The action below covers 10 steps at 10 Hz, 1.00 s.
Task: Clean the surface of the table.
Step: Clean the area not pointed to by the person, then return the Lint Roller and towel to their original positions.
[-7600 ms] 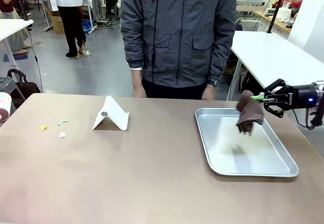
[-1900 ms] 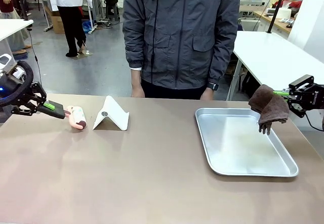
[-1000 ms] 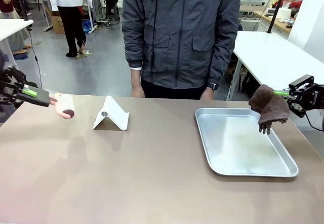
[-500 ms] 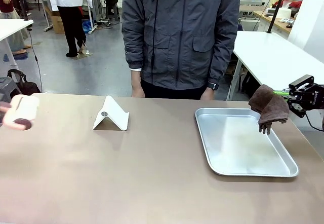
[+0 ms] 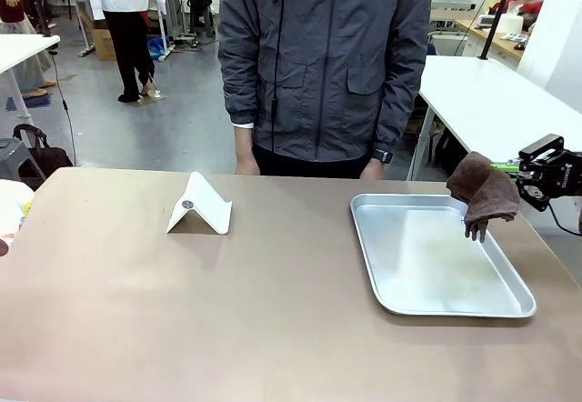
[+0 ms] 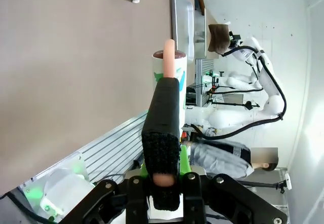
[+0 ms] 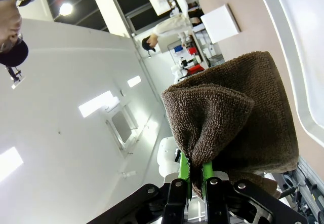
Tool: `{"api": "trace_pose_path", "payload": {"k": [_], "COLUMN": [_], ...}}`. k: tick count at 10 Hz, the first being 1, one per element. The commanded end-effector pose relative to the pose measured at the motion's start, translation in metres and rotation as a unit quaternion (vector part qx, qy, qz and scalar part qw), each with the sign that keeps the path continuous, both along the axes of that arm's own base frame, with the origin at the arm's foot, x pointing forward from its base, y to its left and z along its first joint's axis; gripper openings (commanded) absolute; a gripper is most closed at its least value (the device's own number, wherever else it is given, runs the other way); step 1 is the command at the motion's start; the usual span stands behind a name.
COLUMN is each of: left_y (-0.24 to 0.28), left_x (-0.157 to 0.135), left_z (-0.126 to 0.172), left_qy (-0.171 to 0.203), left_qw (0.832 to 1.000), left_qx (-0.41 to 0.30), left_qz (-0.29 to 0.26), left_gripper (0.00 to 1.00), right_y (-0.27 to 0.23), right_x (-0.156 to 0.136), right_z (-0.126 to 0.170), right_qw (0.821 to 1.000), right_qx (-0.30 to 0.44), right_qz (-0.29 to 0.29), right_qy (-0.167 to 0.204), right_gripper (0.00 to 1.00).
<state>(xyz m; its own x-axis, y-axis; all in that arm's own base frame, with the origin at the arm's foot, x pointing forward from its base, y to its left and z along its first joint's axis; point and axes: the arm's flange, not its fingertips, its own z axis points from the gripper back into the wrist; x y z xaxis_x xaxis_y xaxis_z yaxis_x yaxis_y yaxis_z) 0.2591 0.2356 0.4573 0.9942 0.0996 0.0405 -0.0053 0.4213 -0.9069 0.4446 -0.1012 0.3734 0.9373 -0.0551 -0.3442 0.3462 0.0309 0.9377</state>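
The brownish-tan table [image 5: 273, 311] spreads across the front view. At the far right my right gripper [image 5: 509, 173] hangs above the tray's far right rim, shut on a brown cloth [image 5: 482, 193]. The right wrist view shows the green pads [image 7: 183, 169] pinching a fold of the cloth [image 7: 238, 117]. In the left wrist view my left gripper [image 6: 167, 89] is shut on the black handle [image 6: 169, 57] of a white lint roller [image 6: 177, 74], held off the table [image 6: 76, 57]. A pale blur of the roller [image 5: 7, 209] shows at the table's left edge.
A silver metal tray [image 5: 386, 297] lies on the right half of the table. A folded white stand [image 5: 198, 204] sits at the left of middle. A person in a grey jacket [image 5: 323, 56] stands at the far edge, hands down.
My left arm has carried the lint roller leftward, from beside the white stand out past the table's left edge. The right gripper and cloth have not moved over the last second.
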Motion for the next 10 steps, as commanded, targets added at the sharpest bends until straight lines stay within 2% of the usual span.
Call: {"api": "trace_pose_path", "payload": {"k": [1,10], "left_y": [-0.0014,-0.0014], "left_x": [-0.0023,-0.0023], "left_z": [0.0131,0.0131], "left_qy": [-0.003,-0.003], "left_qw": [1.000,1.000], "left_qx": [0.010,0.010], "left_qz": [0.013,0.013], "left_gripper": [0.22,0.22], "right_y": [0.0011,0.0011], "right_x": [0.0006,0.0006], "right_z": [0.0029,0.0029], "right_qw": [1.000,1.000], "right_qx": [-0.004,-0.004], "right_qz": [-0.003,-0.003], "right_qy": [0.000,0.000], "right_gripper": [0.11,0.11]}}
